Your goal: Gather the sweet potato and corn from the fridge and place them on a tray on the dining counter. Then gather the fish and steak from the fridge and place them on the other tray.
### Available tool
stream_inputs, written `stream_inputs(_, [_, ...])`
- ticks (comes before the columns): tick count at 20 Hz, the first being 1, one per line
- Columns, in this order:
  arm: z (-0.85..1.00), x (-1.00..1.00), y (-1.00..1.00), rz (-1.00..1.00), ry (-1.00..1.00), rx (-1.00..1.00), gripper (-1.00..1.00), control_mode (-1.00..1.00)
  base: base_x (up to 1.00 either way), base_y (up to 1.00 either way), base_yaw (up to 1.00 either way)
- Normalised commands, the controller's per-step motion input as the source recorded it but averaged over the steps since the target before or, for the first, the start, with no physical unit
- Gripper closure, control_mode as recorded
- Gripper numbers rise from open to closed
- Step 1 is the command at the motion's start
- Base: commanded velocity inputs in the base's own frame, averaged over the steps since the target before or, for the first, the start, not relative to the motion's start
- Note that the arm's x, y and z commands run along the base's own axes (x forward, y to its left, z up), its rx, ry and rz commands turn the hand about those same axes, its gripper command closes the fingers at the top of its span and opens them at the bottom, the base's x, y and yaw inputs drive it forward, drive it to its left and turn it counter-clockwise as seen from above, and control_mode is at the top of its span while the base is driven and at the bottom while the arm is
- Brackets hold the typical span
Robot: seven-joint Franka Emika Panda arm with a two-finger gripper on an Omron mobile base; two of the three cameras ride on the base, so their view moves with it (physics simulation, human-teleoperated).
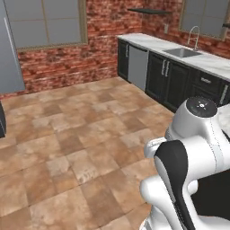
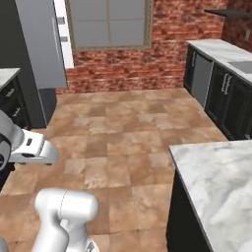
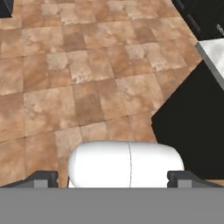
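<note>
Left base view: the fridge (image 1: 10, 54) stands far across the tiled floor.
Right base view: the dining worktop (image 2: 221, 182) lies near, bare where seen.
Hand view: the end effector (image 3: 112, 178) gapes wide, empty (driving to the fridge seems next).

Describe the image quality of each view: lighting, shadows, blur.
Left base view: flat, even rendered light; floor tiles soft, sink faucet slightly blurred.
Right base view: dining counter bright, with no glare spot and veins smeared; its dark base almost featureless.
Hand view: open gripper fingertips dim; tiles coarse, no cast shadow discernible.
</note>
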Motion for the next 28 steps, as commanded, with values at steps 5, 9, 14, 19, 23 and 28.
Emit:
stream_inputs(5, [0.00, 0.00, 0.00, 0.00, 0.00, 0.00, -1.00, 1.00, 1.00, 0.02, 0.01])
stream_inputs(9, [0.00, 0.00, 0.00, 0.00, 0.00, 0.00, -1.00, 1.00, 1.00, 0.05, 0.05])
stream_inputs(14, [0.00, 0.00, 0.00, 0.00, 0.00, 0.00, -1.00, 1.00, 1.00, 0.01, 0.09])
stream_inputs(19, [0.00, 0.00, 0.00, 0.00, 0.00, 0.00, -1.00, 1.00, 1.00, -0.01, 0.19])
stream_inputs(23, [0.00, 0.00, 0.00, 0.00, 0.00, 0.00, -1.00, 1.00, 1.00, -0.15, 0.26])
stream_inputs(28, [0.00, 0.00, 0.00, 0.00, 0.00, 0.00, -1.00, 1.00, 1.00, -0.33, 0.30])
